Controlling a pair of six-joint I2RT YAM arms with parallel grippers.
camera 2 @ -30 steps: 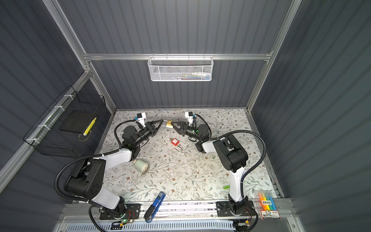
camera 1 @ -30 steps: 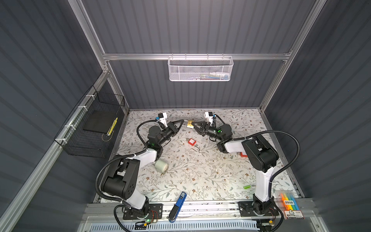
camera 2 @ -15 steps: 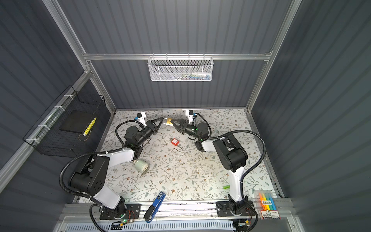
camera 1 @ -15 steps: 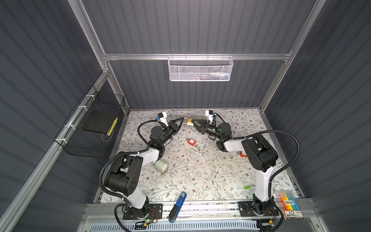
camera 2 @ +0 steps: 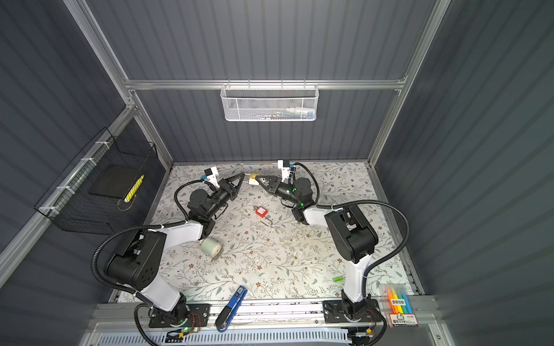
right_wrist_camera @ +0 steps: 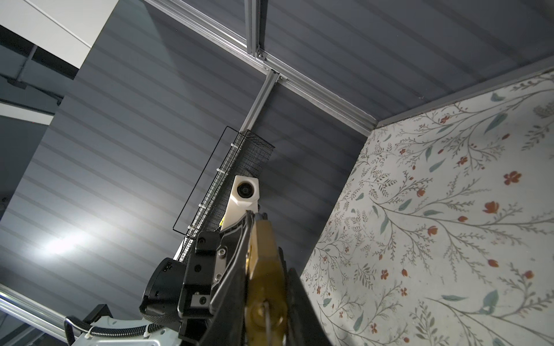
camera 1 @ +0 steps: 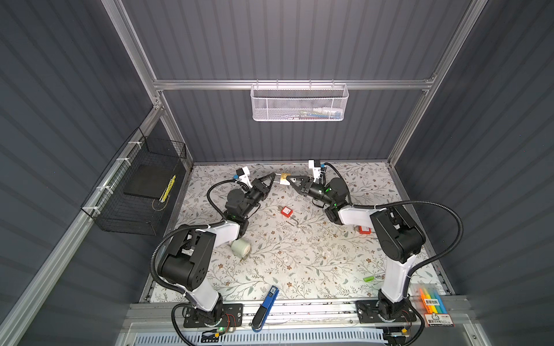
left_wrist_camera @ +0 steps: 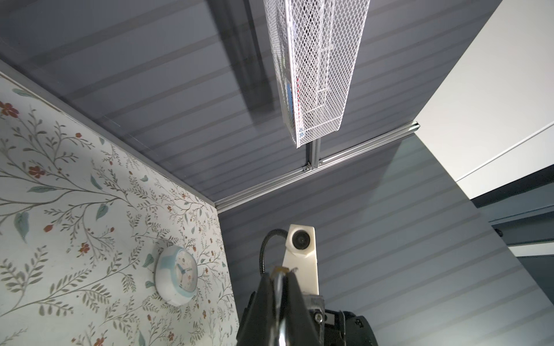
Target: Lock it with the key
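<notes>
Both top views: left gripper (camera 1: 273, 176) is pinching the shackle (camera 1: 278, 176) and right gripper (camera 1: 288, 179) is clamping the brass lock (camera 1: 284, 178). They're meeting in the air over the back of the mat (camera 1: 299, 254), shackle reaching from the lock to the left fingers. Can't tell if it's seated. A red lock (camera 1: 286, 210) is lying loose mid-mat.
Left wrist: fingers (left_wrist_camera: 295, 299) are pressing tight on the thin shackle.
Right wrist: lock (right_wrist_camera: 263, 263) is sitting gripped between the fingers (right_wrist_camera: 230, 269).
</notes>
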